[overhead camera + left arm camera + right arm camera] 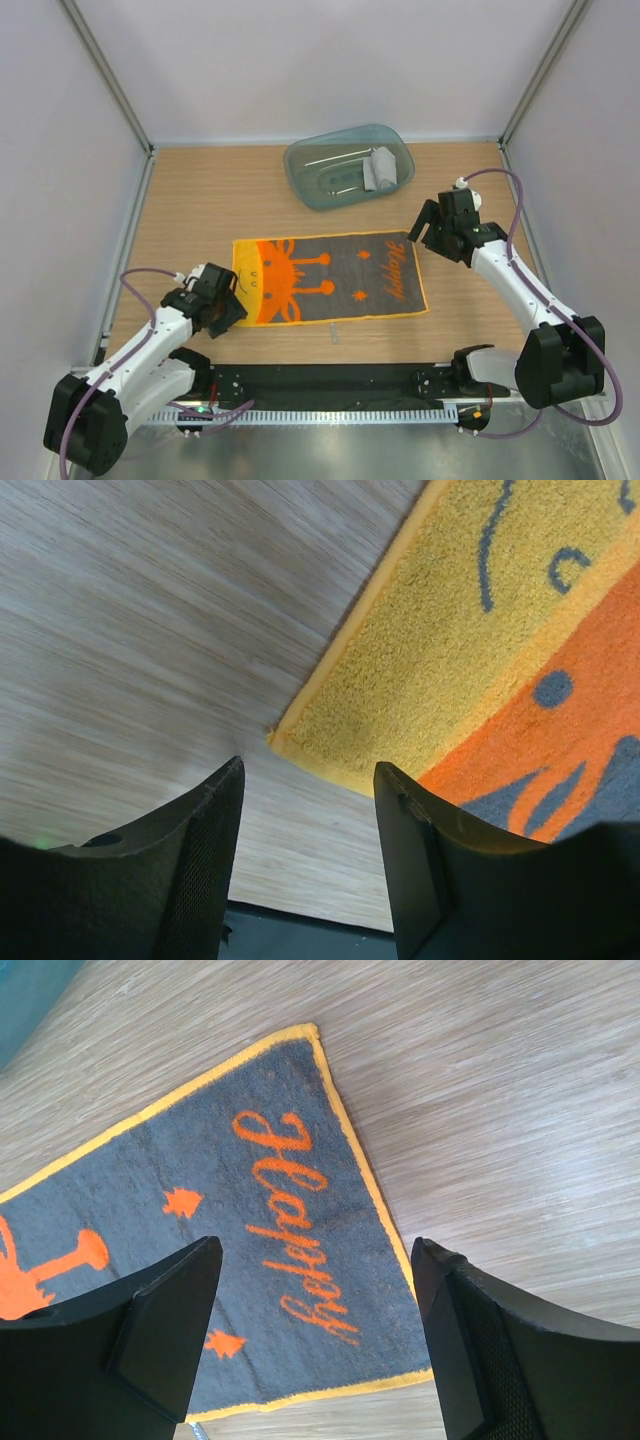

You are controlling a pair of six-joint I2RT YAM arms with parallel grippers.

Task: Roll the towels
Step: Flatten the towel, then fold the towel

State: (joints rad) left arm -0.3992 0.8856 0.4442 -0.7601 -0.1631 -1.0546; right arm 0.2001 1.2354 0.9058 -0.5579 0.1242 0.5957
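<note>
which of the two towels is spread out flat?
The yellow-edged towel with the orange cartoon print, open on the table. The plain grey towel sits bundled up inside the teal tray.

So the spread-out towel (pixel 330 280) lies flat in the middle of the table (pixel 200 200), a bit below centre of the overhead frame. The tray (pixel 305 165) sits behind it at upper middle, well apart, with the rolled towel (pixel 381 170) inside at its right end. The left gripper (pixel 228 302) is at the spread-out towel's lower-left corner, and the right gripper (pixel 428 230) is just off its upper-right corner. A small object (pixel 333 334) lies just below the towel's lower edge.
</note>
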